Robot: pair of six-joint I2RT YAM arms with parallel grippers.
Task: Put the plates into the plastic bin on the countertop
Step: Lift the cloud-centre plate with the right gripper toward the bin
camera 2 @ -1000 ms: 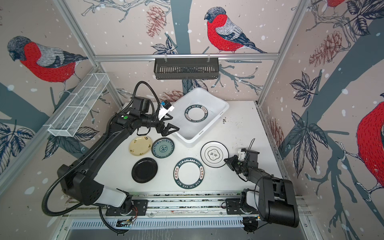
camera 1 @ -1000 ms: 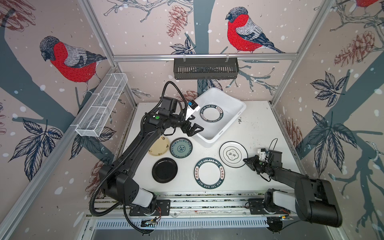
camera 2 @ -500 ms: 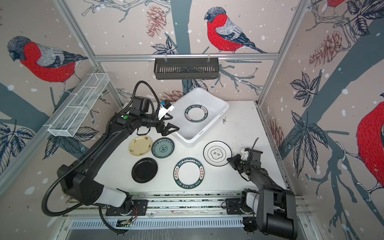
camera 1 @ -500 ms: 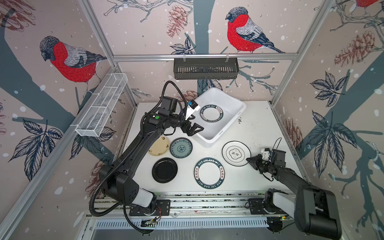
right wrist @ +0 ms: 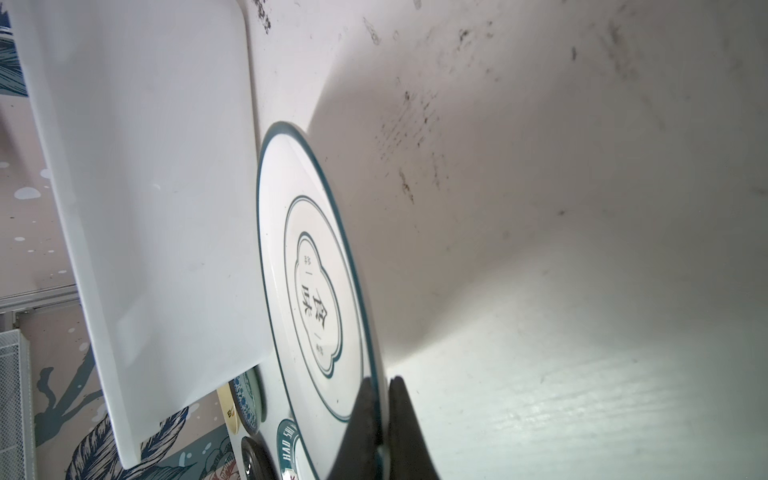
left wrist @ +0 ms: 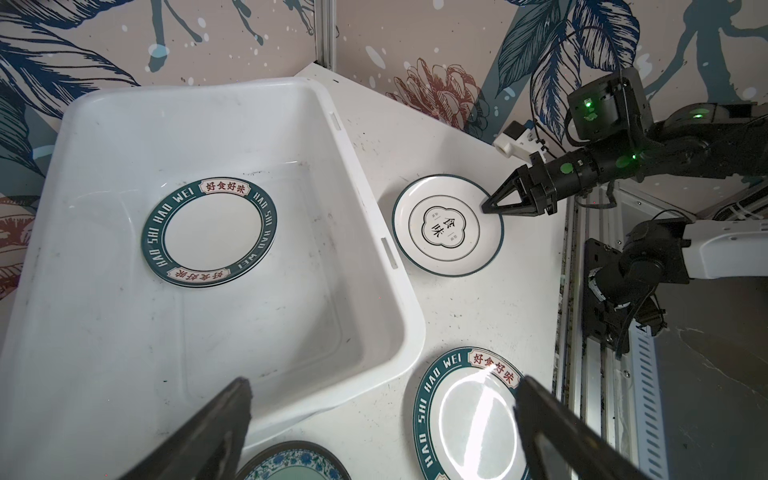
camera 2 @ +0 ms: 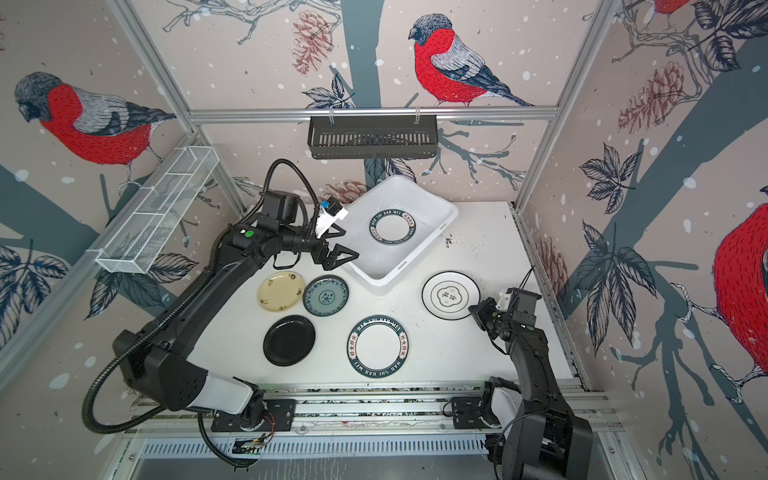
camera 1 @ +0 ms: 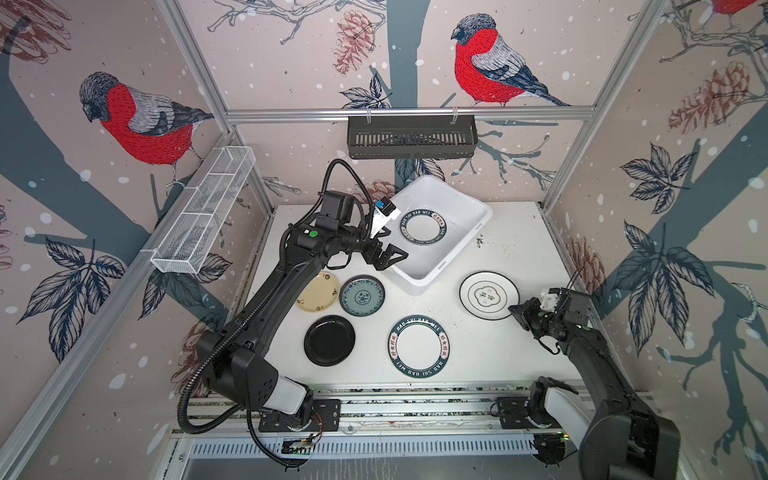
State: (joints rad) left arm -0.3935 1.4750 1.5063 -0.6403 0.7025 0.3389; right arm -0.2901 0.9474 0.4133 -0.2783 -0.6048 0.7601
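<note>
Right wrist view: right gripper (right wrist: 381,380) is clamped on the emblem plate (right wrist: 320,291) at its rim. In both top views the plate is held right of centre above the countertop (camera 1: 498,353), near the plastic bin (camera 1: 440,266). The left gripper (camera 1: 397,242), jaws wide apart, hangs over the bin's lower-left edge.

Black plate (camera 1: 329,340), white emblem plate (camera 1: 489,295)

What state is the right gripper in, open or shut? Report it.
Shut on the emblem plate: in the right wrist view, the right gripper pinches its rim between both fingers.
</note>
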